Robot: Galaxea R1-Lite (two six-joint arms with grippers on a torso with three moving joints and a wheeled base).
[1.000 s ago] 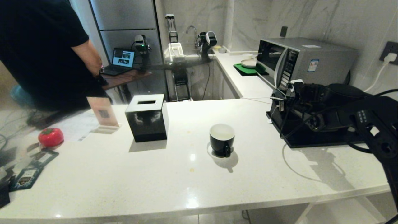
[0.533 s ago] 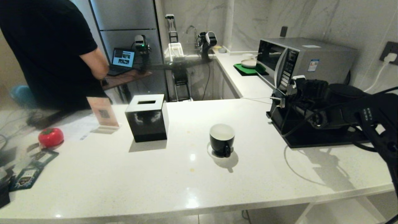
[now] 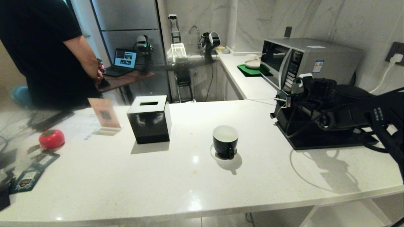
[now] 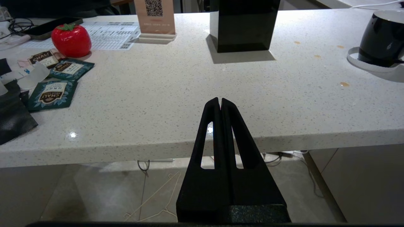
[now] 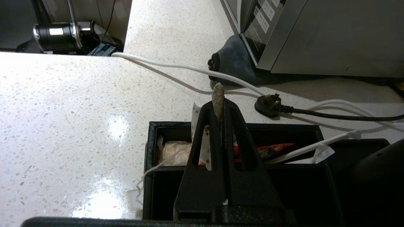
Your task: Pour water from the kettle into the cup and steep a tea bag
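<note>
Compare the frames: your right arm (image 3: 347,113) is creeping upward above the organizer box (image 3: 315,138). At centre frame, the cup (image 3: 225,141) is sitting on the counter (image 3: 189,189). Your right gripper (image 5: 218,101) is clamping the tea bag (image 5: 218,96); your left gripper (image 4: 220,101) is resting pressed together at the counter's edge.

Marble wall (image 3: 331,19) at upper right, grey fridge (image 3: 126,28) at upper left, white speckled counter (image 3: 189,183) filling the lower frame.
</note>
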